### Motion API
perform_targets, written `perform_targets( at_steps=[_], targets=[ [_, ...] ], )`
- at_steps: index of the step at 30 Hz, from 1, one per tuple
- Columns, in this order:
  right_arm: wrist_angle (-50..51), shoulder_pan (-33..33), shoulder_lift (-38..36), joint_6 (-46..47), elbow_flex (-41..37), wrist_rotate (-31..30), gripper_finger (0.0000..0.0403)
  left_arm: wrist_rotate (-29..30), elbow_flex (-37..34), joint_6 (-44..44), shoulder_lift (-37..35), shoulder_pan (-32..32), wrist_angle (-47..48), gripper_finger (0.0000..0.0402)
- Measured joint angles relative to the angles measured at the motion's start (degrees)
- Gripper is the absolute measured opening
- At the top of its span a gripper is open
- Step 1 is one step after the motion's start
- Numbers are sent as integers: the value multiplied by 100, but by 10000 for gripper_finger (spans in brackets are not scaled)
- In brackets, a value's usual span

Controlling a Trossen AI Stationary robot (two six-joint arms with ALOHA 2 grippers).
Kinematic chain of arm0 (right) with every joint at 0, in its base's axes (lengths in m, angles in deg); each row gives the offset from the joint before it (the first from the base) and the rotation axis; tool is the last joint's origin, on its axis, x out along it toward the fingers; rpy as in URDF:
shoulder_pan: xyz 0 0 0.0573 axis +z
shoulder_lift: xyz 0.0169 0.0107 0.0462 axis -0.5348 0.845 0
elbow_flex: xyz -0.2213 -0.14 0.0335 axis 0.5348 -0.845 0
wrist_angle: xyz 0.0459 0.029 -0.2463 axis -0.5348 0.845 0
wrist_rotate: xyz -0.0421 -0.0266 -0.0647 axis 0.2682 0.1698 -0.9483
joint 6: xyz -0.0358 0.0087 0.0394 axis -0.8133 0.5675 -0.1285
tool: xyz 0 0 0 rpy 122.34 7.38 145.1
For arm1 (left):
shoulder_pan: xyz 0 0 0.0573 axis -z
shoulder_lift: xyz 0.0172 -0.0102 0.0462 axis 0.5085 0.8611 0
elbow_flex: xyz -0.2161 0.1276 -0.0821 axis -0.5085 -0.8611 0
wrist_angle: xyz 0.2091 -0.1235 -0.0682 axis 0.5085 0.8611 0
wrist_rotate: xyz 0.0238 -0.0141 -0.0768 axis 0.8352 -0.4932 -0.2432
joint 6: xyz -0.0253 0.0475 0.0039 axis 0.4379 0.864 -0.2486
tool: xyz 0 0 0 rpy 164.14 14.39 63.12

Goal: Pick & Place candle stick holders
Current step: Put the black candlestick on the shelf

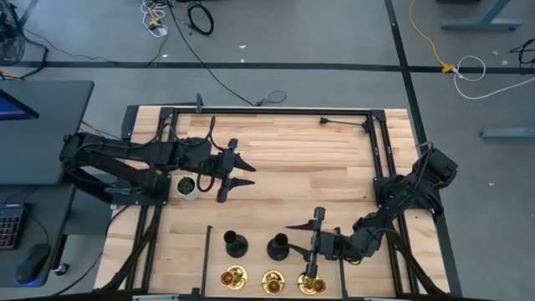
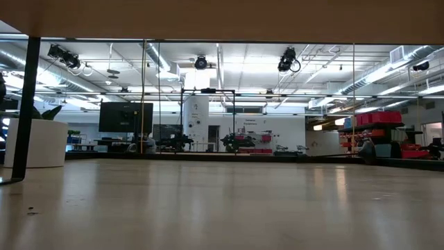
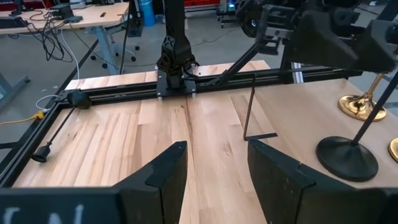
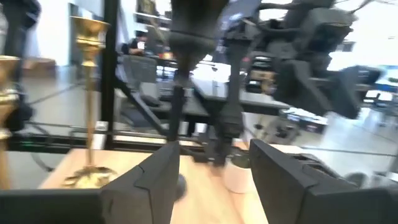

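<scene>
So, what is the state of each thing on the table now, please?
Two matte black candle stick holders: upright, free.
Three shiny brass candle stick holders: upright, in a row.
Small white plant pot: upright.
Left gripper: open, empty.
Right gripper: open.

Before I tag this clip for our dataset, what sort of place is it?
Likely a robotics lab or workshop: a light wooden table fenced by a black metal frame, loose cables on grey floor, and, in the low view, a glass wall onto a big room with desks and monitors.
</scene>
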State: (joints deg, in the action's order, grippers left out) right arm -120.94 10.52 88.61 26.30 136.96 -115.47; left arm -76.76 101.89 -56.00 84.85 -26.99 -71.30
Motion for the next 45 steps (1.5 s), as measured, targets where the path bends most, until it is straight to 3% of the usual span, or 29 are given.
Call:
perform_targets(
  at_steps=[7, 17, 22, 35, 39, 43, 45],
  targets=[
    [-6, 262, -220, -427, 0, -1015, 201, 0, 0, 0, 0, 0, -2, 170],
    [516, 418, -935, -1234, 0, -3334, 201, -2, 0, -2, 0, 0, -1, 170],
    [557, 416, -1522, -1727, -183, -4048, 201, -13, 0, -4, 0, 0, -3, 170],
    [378, -93, -3964, -1779, -2222, -4074, 201, -17, 0, 0, 0, 0, -12, 170],
    [149, -375, -4328, -2300, -2527, -4073, 201, -17, 0, 1, 1, -2, -41, 170],
    [53, -626, -4351, -2272, -2665, -4046, 201, -17, 0, 4, 2, -2, -51, 170],
    [153, -739, -4354, -2000, -2794, -3686, 201, -13, 0, 7, 0, -2, -57, 170]
  ],
)
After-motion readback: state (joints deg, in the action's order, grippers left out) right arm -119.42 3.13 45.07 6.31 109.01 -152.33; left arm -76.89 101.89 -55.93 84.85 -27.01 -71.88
